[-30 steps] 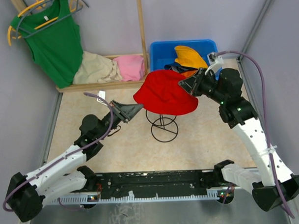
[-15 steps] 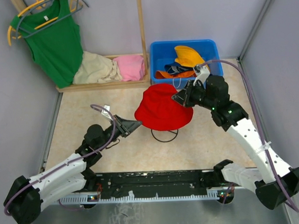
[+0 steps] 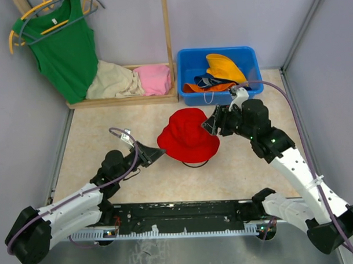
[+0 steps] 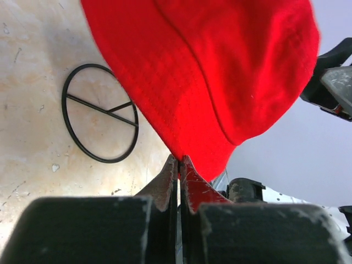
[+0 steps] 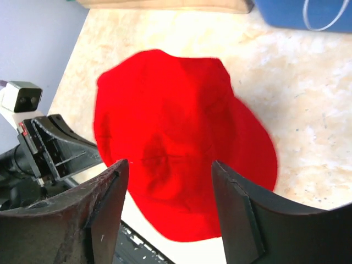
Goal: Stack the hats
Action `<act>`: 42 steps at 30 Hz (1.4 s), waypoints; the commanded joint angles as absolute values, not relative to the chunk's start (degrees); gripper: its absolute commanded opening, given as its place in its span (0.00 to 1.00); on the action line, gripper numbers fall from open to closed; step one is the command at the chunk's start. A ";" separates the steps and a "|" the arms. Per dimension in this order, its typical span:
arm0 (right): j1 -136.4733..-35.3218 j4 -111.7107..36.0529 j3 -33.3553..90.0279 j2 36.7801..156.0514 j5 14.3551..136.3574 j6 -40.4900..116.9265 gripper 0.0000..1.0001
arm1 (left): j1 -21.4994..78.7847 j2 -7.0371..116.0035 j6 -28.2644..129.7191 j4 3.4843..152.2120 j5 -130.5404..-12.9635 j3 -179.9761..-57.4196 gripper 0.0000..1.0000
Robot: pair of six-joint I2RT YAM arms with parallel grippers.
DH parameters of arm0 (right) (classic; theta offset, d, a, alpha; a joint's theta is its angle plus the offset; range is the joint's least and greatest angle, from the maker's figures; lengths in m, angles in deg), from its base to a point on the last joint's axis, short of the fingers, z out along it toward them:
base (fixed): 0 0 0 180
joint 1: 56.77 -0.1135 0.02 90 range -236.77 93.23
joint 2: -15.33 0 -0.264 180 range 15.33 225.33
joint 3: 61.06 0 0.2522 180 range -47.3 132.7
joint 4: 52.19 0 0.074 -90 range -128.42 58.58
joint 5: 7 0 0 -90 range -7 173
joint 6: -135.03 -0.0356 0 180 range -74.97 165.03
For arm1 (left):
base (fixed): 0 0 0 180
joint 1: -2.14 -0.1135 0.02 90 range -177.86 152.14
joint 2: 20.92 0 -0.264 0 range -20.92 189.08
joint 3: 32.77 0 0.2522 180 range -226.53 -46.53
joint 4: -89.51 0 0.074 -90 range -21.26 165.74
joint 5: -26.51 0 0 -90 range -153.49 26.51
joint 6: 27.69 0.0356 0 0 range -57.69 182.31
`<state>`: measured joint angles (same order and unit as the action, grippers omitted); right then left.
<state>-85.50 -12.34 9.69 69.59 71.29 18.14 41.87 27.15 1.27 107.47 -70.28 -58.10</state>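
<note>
Red hat (image 3: pixel 187 140): is sitting crown-up over a black wire stand (image 4: pixel 100 110) in the middle of the table (image 3: pixel 107 128), its brim drooping all round and hiding all but the stand's base ring.
Other hats: a yellow-orange hat (image 3: pixel 223 66), a bright orange hat (image 3: pixel 199 87) and a navy hat (image 3: pixel 208 80) are lying together in the blue bin (image 3: pixel 217 50) at the far right of the table.
Right gripper (image 3: pixel 210 125): is hovering just at the far-right side of the red hat, its fingers standing wide apart and gripping nothing; from its wrist view the hat is lying beyond the fingers, clear of both.
Left gripper (image 3: pixel 161 151): is pointing at the hat's near-left brim with its fingers pressed together and the thin cloth between them; the tips are sitting right at the brim's edge.
Far left: a green tank top (image 3: pixel 66 49) is hanging on a hanger (image 3: pixel 12 40); beige clothes (image 3: pixel 111 81) and pink clothes (image 3: pixel 153 79) are lying side by side, just left of the blue bin.
</note>
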 commanded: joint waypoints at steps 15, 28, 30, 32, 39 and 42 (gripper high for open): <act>-66.16 -16.47 0.15 66.54 59.74 2.27 0.70 | 41.25 29.63 4.38 109.57 -72.60 -54.76 0.00; -60.61 -25.86 -20.82 60.12 47.03 -19.00 0.64 | 41.25 35.67 9.73 111.39 -74.34 -55.51 0.00; -60.55 -28.57 -23.50 58.42 45.98 -22.50 0.63 | 41.24 36.21 10.12 111.62 -74.35 -55.52 0.00; -60.55 -30.50 -25.64 57.37 44.98 -25.33 0.63 | 41.17 36.61 10.25 111.79 -74.22 -55.50 0.00; -60.55 -42.87 -31.84 55.62 44.64 -33.18 0.61 | 41.08 37.18 10.15 112.32 -75.32 -56.27 0.00; -60.49 -46.87 -32.76 56.41 45.28 -33.82 0.61 | 40.99 37.08 10.01 112.22 -75.49 -56.26 0.00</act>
